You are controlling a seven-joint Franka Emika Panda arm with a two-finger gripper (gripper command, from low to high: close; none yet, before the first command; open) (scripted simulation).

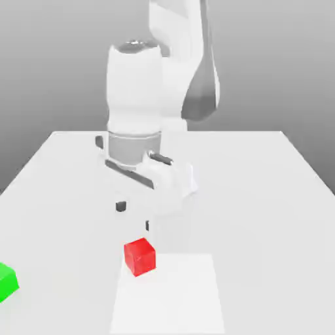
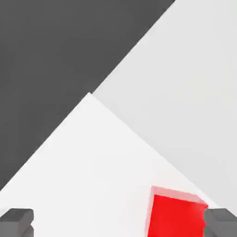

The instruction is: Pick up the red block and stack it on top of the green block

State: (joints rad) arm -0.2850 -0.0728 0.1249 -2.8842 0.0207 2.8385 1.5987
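In the exterior view, the red block (image 1: 140, 256) sits on the white bench (image 1: 262, 196). The end effector (image 1: 133, 216) hangs just above and behind it, fingers apart, nothing held, likely so it can come down around the block. The green block (image 1: 7, 281) waits well apart at the exterior view's left edge.

In the hand view, the red block (image 2: 176, 215) lies close beside one dark fingertip (image 2: 221, 222), not centred between the two.

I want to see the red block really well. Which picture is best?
The exterior view: the whole red block sits on the table. The hand view shows it bigger, but cut off at the edge.
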